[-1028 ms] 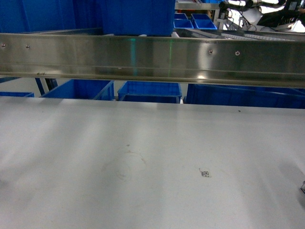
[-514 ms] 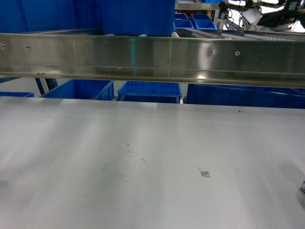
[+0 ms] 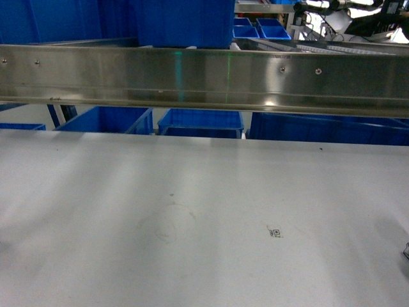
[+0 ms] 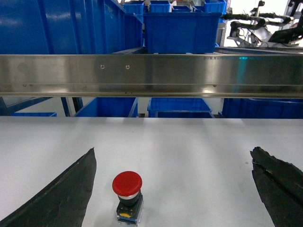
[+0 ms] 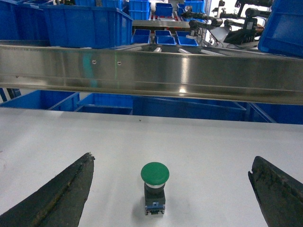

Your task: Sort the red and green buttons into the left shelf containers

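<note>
Left gripper (image 4: 173, 189): jaws spread wide, nothing held. Red button (image 4: 127, 182) upright on white table (image 4: 199, 146), between fingers (image 4: 61, 194), touching neither, nearer left one.

Right gripper (image 5: 170, 194): jaws wide apart, holding nothing. Green button (image 5: 155, 173) upright on table between fingers, clear of both.

Steel rail (image 3: 204, 77) spans table's far edge. Blue crates (image 3: 105, 119) behind and below rail, more above it (image 4: 182, 30).

Head view: neither button visible; dark sliver at right edge (image 3: 406, 251), possibly right gripper, unclear.

left gripper (image 4: 173, 189) spread wide, low and level, right gripper (image 5: 170, 189) likewise, both empty
</note>
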